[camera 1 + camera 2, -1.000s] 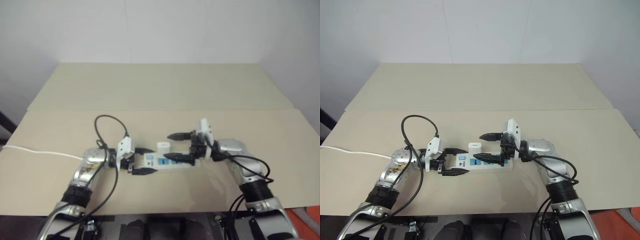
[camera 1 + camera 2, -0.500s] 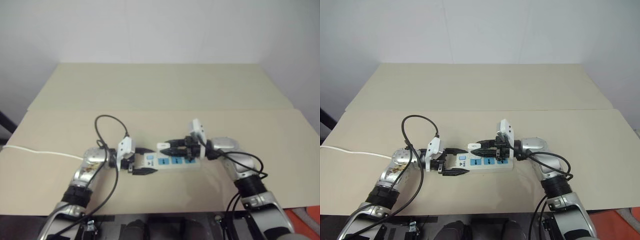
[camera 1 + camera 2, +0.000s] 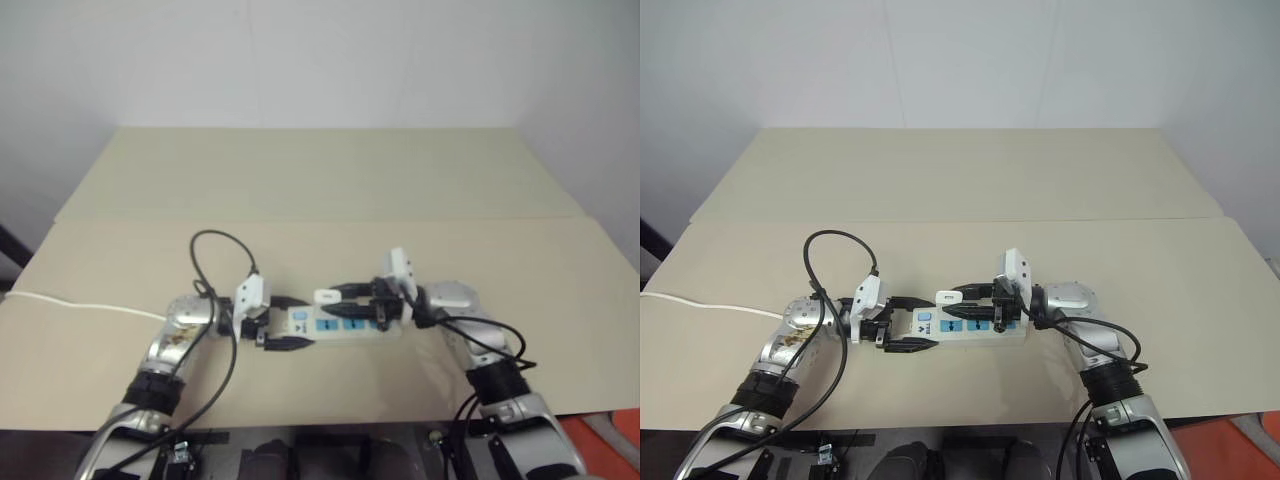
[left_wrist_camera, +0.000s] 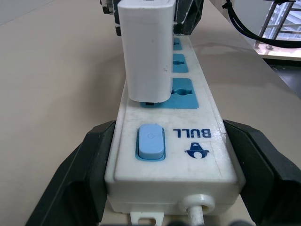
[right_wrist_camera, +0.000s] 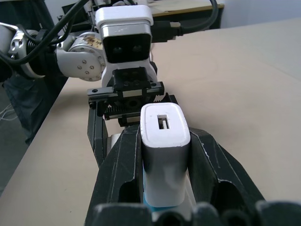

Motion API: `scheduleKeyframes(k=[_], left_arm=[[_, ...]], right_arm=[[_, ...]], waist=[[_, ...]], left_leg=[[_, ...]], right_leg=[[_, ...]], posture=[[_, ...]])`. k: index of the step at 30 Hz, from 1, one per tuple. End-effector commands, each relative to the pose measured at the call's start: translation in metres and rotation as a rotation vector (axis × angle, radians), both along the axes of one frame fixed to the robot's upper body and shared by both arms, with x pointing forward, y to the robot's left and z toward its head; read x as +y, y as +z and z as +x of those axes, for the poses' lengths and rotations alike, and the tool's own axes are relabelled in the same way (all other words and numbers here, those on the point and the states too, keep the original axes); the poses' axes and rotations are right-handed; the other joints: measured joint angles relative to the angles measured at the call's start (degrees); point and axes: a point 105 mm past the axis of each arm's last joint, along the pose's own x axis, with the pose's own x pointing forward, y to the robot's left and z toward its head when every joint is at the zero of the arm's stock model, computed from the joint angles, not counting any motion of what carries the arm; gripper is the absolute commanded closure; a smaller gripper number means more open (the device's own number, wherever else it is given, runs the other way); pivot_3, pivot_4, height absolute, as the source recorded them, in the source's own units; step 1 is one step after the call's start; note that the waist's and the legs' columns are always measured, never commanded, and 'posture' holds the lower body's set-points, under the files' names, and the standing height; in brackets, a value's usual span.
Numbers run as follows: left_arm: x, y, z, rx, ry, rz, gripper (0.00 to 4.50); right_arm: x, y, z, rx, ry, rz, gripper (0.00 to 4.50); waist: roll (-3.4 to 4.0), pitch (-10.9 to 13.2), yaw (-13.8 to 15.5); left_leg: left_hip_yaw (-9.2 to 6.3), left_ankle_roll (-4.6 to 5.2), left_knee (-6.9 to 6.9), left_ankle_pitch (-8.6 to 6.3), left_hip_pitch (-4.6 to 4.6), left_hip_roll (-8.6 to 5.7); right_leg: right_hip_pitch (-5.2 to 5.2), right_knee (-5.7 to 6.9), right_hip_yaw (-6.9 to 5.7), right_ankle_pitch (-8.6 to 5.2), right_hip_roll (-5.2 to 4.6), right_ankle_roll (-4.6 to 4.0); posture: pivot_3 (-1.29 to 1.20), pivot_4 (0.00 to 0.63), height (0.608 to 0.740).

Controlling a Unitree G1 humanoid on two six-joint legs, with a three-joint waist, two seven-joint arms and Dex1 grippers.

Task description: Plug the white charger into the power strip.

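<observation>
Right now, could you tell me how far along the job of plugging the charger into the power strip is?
Done: the left gripper clamps the switch end of the power strip, steadying it on the table. In hand: the right gripper is shut on the white charger, which stands upright on the first blue socket. Left: a thin gap shows under the charger's base, so it likely needs pressing home, then releasing.

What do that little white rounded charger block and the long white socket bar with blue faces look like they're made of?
The little white rounded charger block looks like smooth matte moulded plastic: even colour, soft rounded edges. The long white socket bar seems to be hard plastic with a slight sheen and printed lettering; its blue socket faces and blue switch look like plastic inserts.
</observation>
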Motion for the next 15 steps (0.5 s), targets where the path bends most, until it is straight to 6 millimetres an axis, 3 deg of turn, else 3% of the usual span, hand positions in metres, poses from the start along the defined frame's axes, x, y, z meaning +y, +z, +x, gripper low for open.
scheduleKeyframes(k=[1,15], left_arm=[[-0.006,0.007,-0.001,-0.033,-0.036,-0.005,1.23],[-0.004,0.006,-0.003,-0.029,-0.030,-0.004,1.23]], right_arm=[[0.006,-0.004,-0.001,-0.018,0.045,-0.029,3.38],[0.005,-0.032,0.001,-0.004,0.045,-0.100,3.38]], waist=[[0.00,0.0,-0.1],[0.00,0.0,-0.4]], left_leg=[[0.00,0.00,0.05,0.00,0.01,0.02],[0.00,0.00,0.12,0.00,0.20,0.09]], right_leg=[[0.00,0.07,0.02,0.00,0.00,0.00],[0.12,0.18,0.09,0.00,0.01,-0.01]], posture=[[0.00,0.150,0.740],[0.00,0.150,0.740]])
